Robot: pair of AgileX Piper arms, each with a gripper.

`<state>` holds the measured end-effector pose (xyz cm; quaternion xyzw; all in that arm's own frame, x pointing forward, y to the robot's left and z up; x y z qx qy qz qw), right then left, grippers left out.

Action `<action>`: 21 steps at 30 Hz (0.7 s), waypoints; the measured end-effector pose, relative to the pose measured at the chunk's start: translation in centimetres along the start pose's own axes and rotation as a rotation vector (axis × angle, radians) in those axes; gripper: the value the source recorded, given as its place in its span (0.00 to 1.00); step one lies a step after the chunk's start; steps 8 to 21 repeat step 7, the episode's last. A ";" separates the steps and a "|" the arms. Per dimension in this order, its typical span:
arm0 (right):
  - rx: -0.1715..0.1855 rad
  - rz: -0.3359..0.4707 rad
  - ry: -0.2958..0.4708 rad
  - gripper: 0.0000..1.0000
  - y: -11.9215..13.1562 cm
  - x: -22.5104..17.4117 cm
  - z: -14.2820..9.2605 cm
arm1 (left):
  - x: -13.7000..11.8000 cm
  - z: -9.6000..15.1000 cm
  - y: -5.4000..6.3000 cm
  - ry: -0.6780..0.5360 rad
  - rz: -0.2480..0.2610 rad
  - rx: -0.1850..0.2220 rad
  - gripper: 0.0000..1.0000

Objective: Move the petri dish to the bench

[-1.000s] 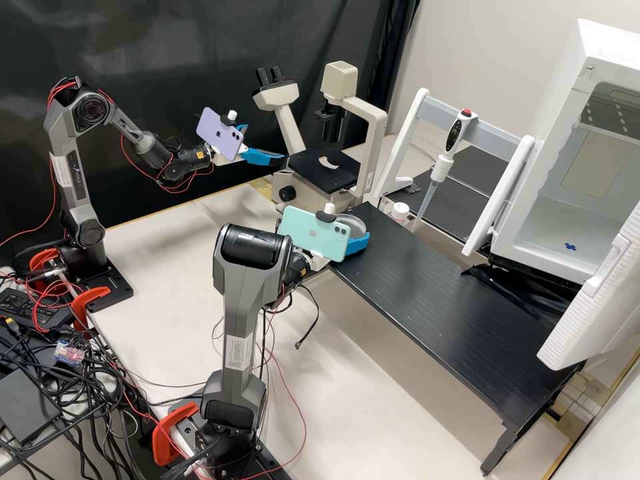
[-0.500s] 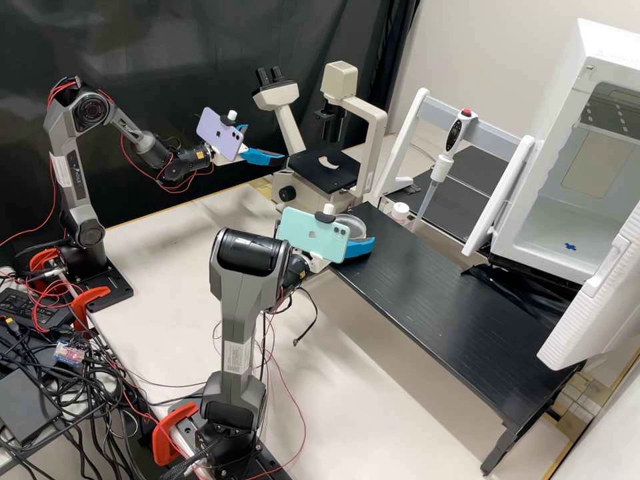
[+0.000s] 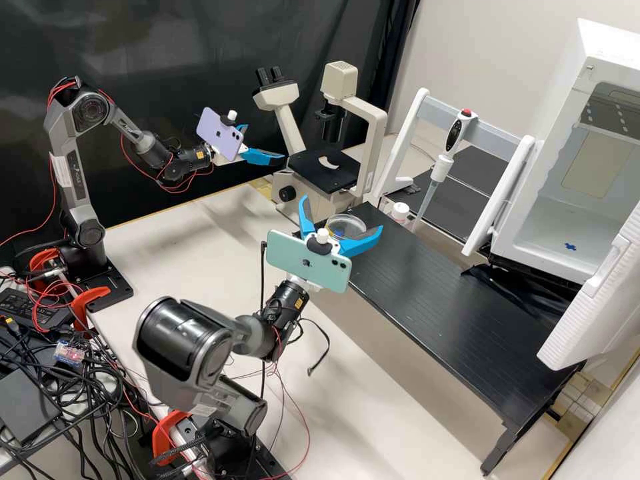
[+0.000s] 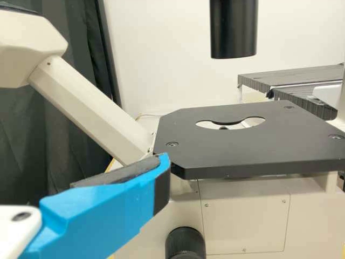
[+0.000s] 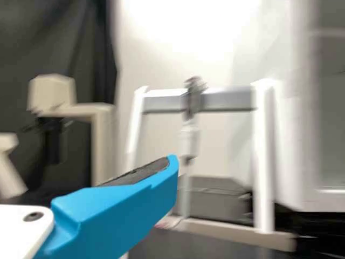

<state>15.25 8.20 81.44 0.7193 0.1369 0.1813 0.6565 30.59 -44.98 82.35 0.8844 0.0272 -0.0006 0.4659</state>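
Evidently steady: note petri dish (image 3: 343, 225) flat on black grooved bench (image 3: 453, 300), at one o'clock from mint-green phone (image 3: 287, 253). Read right gripper (image 3: 343, 213) as wide open, gripping nothing, presumably for clearance around dish. Find left gripper (image 3: 265, 142) also spread, empty, toward half past ten.
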 end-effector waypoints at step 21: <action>0.018 0.092 -0.106 1.00 0.9 -0.6 1.2 | 0.0 0.0 0.0 0.000 0.000 0.000 1.00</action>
